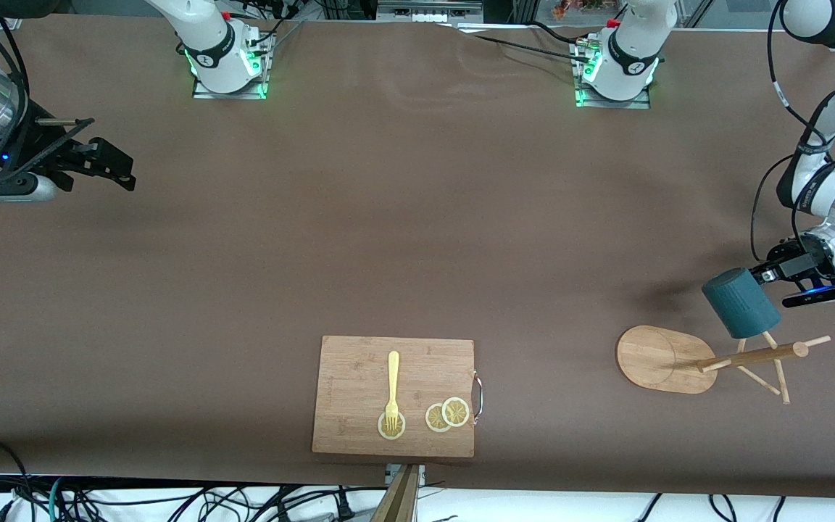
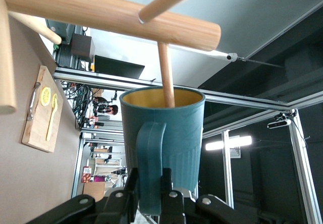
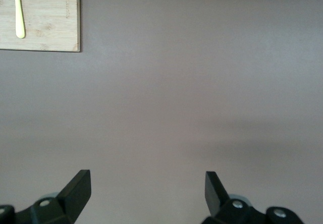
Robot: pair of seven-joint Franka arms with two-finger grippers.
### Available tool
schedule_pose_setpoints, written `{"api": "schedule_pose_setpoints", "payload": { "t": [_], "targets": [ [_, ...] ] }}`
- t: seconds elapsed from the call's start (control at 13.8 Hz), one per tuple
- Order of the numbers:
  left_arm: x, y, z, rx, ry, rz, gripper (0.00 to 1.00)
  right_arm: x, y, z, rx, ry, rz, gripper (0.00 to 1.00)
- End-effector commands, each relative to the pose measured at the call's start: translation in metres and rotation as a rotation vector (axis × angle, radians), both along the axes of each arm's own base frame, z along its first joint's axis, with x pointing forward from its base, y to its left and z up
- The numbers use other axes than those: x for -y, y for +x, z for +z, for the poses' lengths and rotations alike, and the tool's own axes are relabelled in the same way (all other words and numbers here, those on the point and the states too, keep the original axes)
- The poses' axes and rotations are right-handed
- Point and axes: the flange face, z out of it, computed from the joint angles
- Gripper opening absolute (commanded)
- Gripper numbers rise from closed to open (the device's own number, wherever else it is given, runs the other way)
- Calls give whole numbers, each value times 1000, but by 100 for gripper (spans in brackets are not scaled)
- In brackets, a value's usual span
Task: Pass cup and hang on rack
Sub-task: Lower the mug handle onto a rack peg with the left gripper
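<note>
The dark teal cup (image 1: pixel 741 302) hangs in the air at the wooden rack (image 1: pixel 744 357), at the left arm's end of the table. My left gripper (image 1: pixel 769 274) is shut on the cup's handle (image 2: pixel 150 158). In the left wrist view a thin peg (image 2: pixel 165 72) of the rack reaches into the cup's yellow-tan mouth (image 2: pixel 162 97). The rack's post (image 2: pixel 106 14) crosses above the cup. The rack's oval base (image 1: pixel 655 357) rests on the table. My right gripper (image 1: pixel 109 168) is open and empty above the table at the right arm's end, waiting.
A bamboo cutting board (image 1: pixel 359 377) lies near the table's front edge, with a yellow fork (image 1: pixel 392 388) and lemon slices (image 1: pixel 448 415) on it. It also shows in the right wrist view (image 3: pixel 50 17). Brown table (image 1: pixel 417 239) stretches between the arms.
</note>
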Motion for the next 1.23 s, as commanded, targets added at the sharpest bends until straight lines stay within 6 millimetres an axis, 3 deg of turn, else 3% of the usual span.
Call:
{"api": "schedule_pose_setpoints", "payload": {
  "t": [0.0,0.29,0.94,1.09,1.16],
  "targets": [
    [1,15,-11,-1,-19,12,0,0,-1,12,19,-13,-2,100],
    [-9,22,-19,-4,-18,17,0,-8,-2,13,19,-15,12,100],
    [-29,27,-19,-23,-21,16,4,-2,-2,13,18,-15,2,100],
    [-29,27,-19,-35,-24,12,13,0,-2,11,7,-17,2,100],
    [-31,29,-16,-27,-18,12,30,2,-6,8,-24,-21,-2,100]
  ]
}}
